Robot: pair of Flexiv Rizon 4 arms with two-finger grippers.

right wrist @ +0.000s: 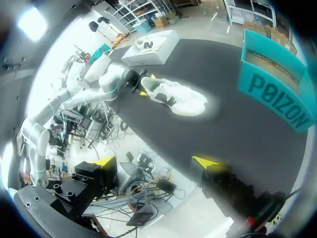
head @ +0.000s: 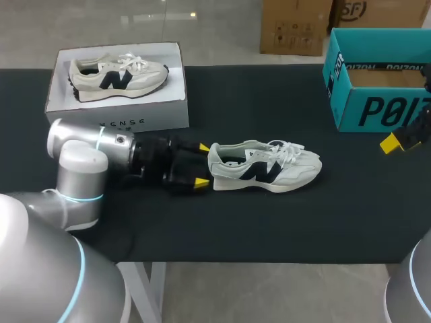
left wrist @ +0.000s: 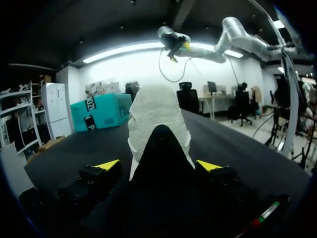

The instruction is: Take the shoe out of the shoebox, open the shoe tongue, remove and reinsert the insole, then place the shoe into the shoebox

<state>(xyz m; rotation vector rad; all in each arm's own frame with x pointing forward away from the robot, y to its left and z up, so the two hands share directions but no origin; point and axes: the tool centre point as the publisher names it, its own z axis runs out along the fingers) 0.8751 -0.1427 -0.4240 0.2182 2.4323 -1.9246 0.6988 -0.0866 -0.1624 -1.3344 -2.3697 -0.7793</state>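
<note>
Heel of shoe (head: pixel 266 167) sits between wide-spread fingers (head: pixel 204 147) of left hand (head: pixel 202 165).

Large dark lettering runs across the wall of the teal box (right wrist: pixel 277 94) ahead of the right end effector (right wrist: pixel 155 161). Small spaced capitals stand on the front wall of the white shoebox (head: pixel 128 121) beside the left end effector (head: pixel 201 165). A big dark letter marks the side of the shoe (head: pixel 269 168) just ahead of that end effector.

Grey-white shoe (head: pixel 266 166) upright mid-surface, toe right. White shoebox (head: pixel 118 111) far left holds matching shoe (head: pixel 118 75). Teal shoebox (head: pixel 377 111) far right, open.
</note>
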